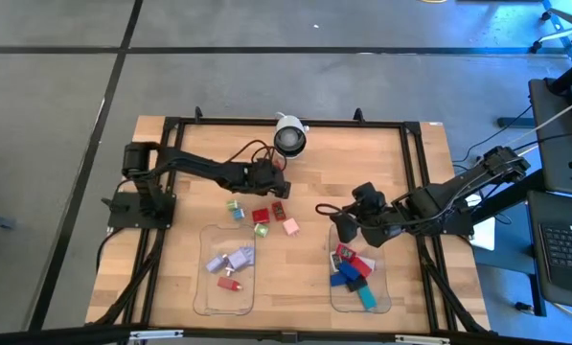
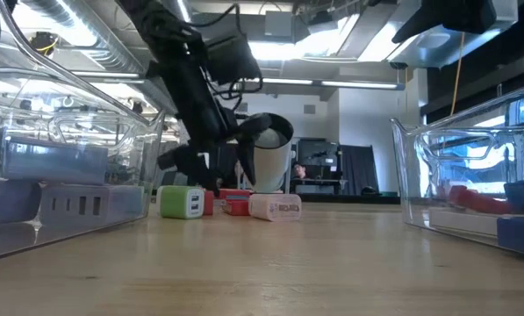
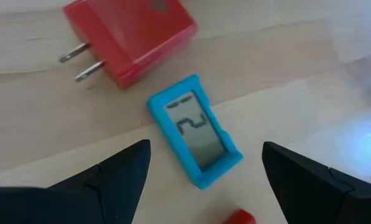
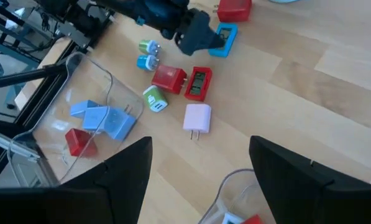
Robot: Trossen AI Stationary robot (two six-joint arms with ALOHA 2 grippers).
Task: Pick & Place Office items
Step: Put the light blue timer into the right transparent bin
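Left pincer (image 3: 201, 180), fingers apart, hangs over the blue meter (image 3: 194, 129) flat on the surface (image 3: 284, 68), beside a red plug (image 3: 132, 37). Risk: fingers straddle its long axis & it skids. Right pincer (image 4: 201, 180), also apart, hovers nr the right tray (image 1: 335, 287).

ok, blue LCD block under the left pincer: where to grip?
Take the blue LCD block across its two long sides, from straight above: it lies flat, screen up, between the open left pincer fingers. The red plug adapter lies apart.
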